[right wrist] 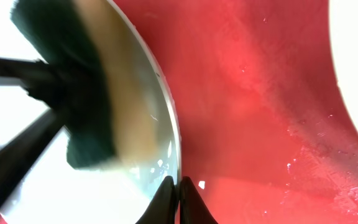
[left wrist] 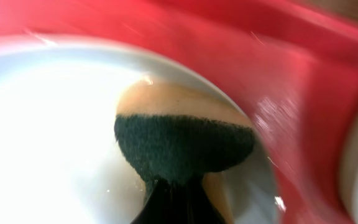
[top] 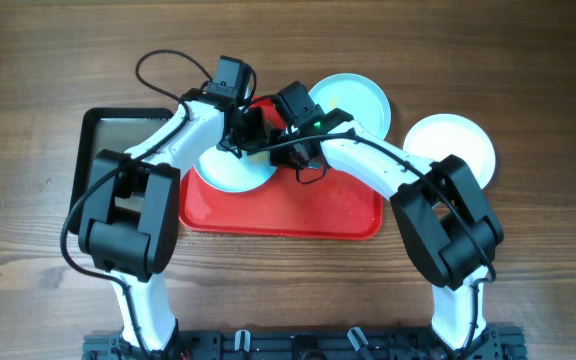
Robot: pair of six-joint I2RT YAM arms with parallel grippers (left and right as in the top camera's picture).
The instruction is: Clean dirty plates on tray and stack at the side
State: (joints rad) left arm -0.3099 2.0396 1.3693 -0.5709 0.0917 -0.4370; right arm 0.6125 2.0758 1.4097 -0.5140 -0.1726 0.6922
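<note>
Near, the red tray [top: 338, 215] carries the plate [top: 230, 175] at its left end. Right fingers [right wrist: 166, 202] look clamped on its rim; left fingers [left wrist: 166, 208] grip the sponge [left wrist: 185, 146]. Small, light circles will do it. Beyond: blue plate [top: 353, 100], white plate [top: 455, 145].
</note>
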